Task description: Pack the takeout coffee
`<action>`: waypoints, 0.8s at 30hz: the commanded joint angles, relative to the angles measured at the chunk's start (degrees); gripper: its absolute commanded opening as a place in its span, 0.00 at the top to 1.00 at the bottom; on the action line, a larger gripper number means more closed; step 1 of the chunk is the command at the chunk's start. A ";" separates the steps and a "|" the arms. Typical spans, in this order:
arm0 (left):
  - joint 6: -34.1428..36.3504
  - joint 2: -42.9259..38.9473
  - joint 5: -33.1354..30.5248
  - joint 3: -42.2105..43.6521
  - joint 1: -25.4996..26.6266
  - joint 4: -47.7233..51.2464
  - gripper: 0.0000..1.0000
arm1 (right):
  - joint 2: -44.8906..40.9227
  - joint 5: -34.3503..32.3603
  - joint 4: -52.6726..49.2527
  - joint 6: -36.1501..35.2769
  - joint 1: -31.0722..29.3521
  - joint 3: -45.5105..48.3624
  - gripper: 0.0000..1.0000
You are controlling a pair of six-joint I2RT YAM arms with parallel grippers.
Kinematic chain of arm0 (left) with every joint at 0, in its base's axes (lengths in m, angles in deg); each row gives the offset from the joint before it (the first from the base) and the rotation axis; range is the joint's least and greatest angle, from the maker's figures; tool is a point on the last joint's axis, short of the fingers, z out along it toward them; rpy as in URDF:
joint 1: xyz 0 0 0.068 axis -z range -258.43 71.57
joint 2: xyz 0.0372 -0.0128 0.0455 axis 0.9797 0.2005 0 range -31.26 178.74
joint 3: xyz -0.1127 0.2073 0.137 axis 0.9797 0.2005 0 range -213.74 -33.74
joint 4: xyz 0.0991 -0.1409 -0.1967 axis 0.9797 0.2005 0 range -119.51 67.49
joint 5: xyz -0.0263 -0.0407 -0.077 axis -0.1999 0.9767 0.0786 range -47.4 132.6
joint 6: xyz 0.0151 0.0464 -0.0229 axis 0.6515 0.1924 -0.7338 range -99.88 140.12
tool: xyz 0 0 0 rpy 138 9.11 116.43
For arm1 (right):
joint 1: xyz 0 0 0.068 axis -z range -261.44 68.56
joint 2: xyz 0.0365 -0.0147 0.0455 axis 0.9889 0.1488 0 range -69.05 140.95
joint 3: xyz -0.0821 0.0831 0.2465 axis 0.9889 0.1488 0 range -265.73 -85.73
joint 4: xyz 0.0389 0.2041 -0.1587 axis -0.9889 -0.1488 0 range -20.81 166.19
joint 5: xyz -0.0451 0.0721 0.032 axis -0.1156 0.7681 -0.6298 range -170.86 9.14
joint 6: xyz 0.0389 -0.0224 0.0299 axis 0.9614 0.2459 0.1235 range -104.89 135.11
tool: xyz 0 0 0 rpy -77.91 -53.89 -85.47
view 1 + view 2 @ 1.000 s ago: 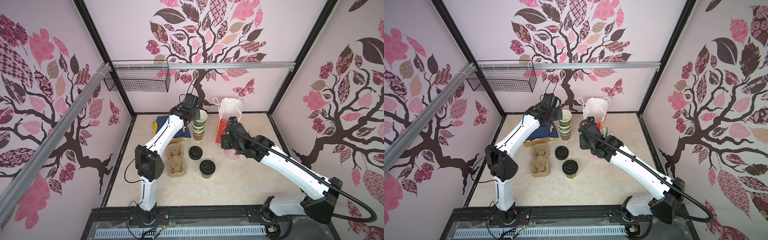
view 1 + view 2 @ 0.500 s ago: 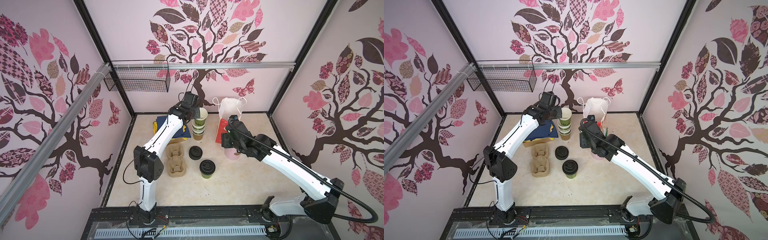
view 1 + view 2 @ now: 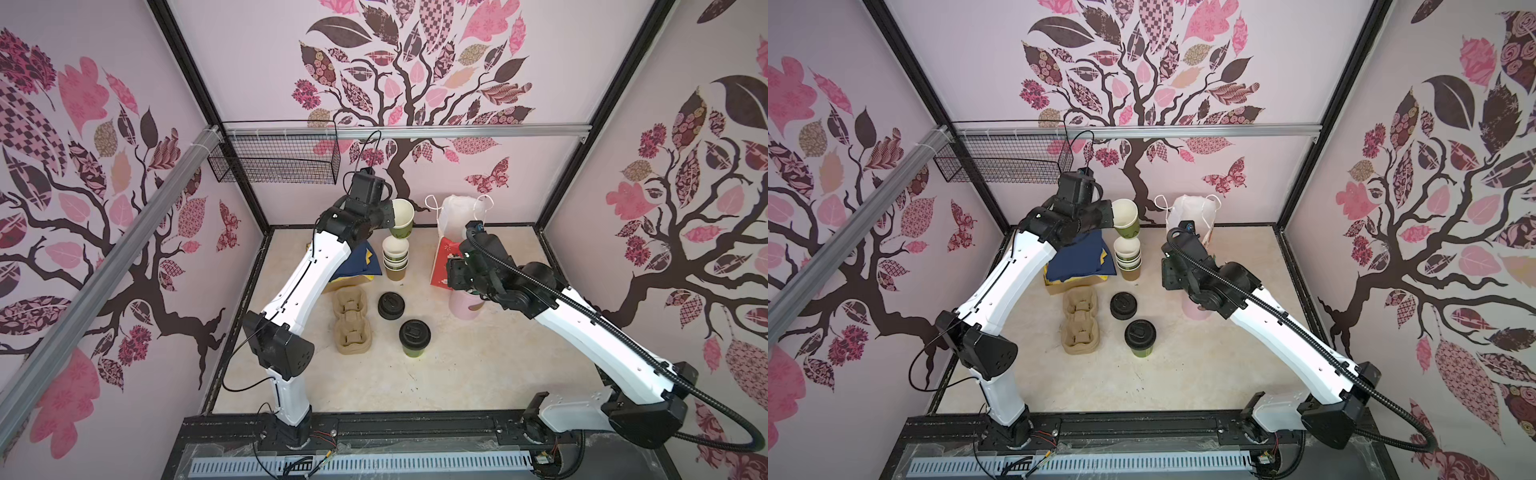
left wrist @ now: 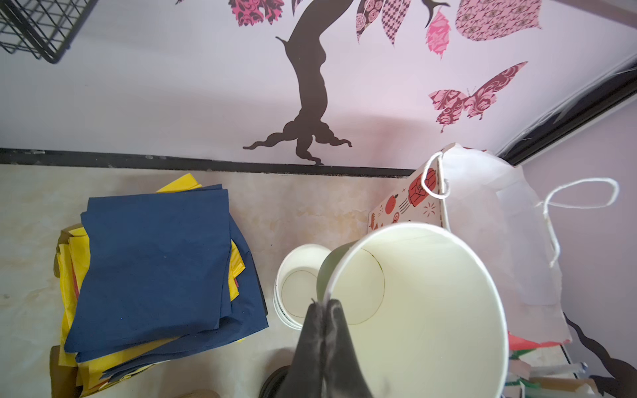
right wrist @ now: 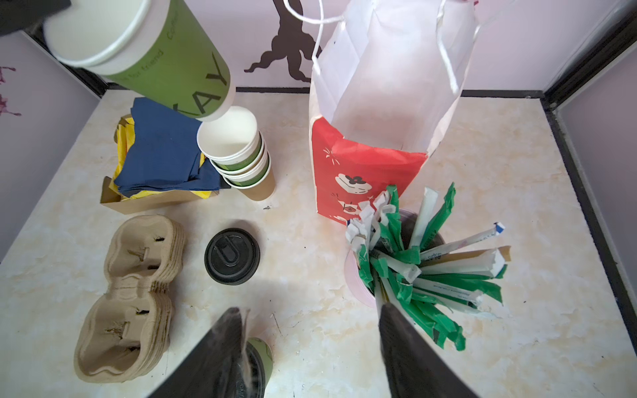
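Tabletop (image 3: 478,374) beige marble | walls (image 3: 257,75) tree-print | left jaws pinch green cup (image 3: 402,218) | right jaws released

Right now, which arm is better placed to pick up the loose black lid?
Probably right. The right gripper is open and empty, with the loose black lid lying ahead of it. The left gripper is shut on the rim of an empty green cup.

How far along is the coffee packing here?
Done: one lidded cup stands on the table. In hand: the left claw holds an unlidded cup by its rim above the stack. Left: lid it, then likely seat both cups in a carrier and into the bag, which looks empty. The right claw is open, empty.
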 commanded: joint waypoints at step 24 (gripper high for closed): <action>10.79 -18.88 -0.66 26.89 15.42 -5.68 1.00 | 8.36 21.78 -11.76 3.25 5.67 -19.34 0.41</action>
